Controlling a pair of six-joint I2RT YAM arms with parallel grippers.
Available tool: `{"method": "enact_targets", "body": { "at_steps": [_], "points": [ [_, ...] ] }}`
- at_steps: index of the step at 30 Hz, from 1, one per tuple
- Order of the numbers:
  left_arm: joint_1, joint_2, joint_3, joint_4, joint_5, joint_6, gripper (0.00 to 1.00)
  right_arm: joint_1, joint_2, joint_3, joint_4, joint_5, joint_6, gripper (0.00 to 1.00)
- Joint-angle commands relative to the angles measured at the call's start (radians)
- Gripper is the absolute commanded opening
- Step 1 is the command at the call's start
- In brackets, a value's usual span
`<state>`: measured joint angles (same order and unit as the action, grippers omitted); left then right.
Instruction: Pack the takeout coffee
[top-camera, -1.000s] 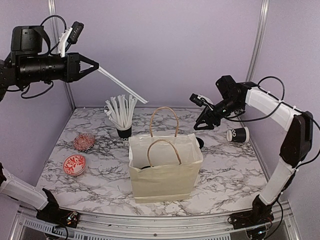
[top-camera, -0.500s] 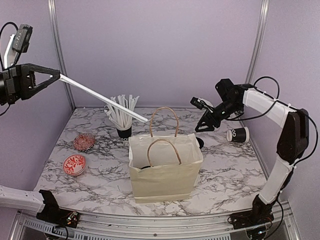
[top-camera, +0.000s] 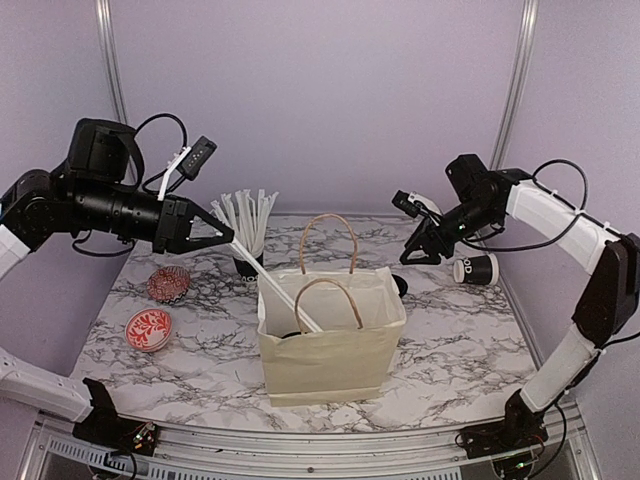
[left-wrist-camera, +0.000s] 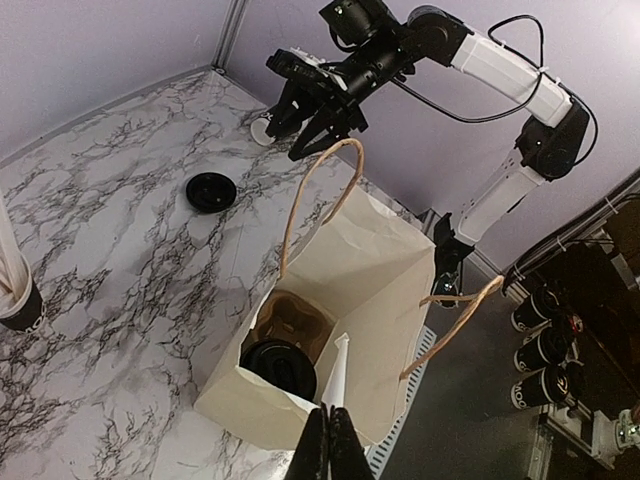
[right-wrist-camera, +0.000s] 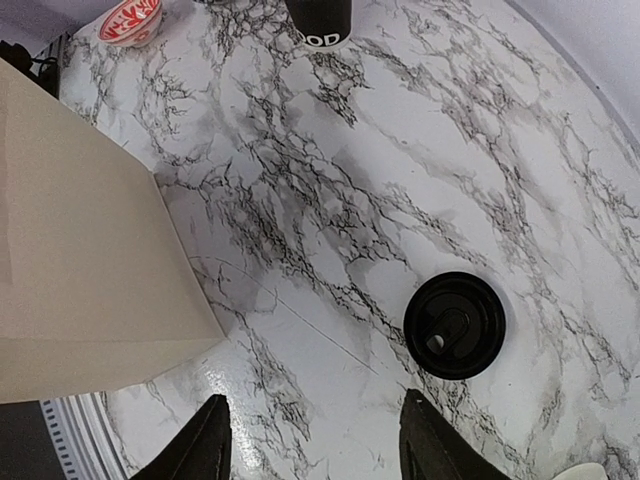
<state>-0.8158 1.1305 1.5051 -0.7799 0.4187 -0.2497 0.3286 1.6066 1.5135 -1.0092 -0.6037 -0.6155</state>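
The takeout coffee sits deep in the paper bag, with only its black lid showing. At ten o'clock from the bag, the left claw is pinching a white straw, and the straw's tip is inside the bag. I think the straw is going in now. Next it needs a push lower, then letting go. At two o'clock the right claw hangs spread over a loose lid.
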Motion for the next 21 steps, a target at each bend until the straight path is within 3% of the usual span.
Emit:
{"method": "enact_targets", "body": {
  "at_steps": [1, 12, 21],
  "points": [
    [-0.065, 0.056, -0.024, 0.177, 0.008, -0.025, 0.00, -0.005, -0.028, -0.013, 0.023, -0.036, -0.006, 0.55],
    [-0.228, 0.332, 0.062, 0.255, -0.079, -0.009, 0.01, -0.005, -0.051, 0.023, 0.012, -0.047, -0.001, 0.56],
    [-0.233, 0.321, 0.101, 0.191, -0.201, 0.056, 0.36, -0.006, -0.118, 0.039, 0.052, 0.040, 0.022, 0.58]
  ]
}}
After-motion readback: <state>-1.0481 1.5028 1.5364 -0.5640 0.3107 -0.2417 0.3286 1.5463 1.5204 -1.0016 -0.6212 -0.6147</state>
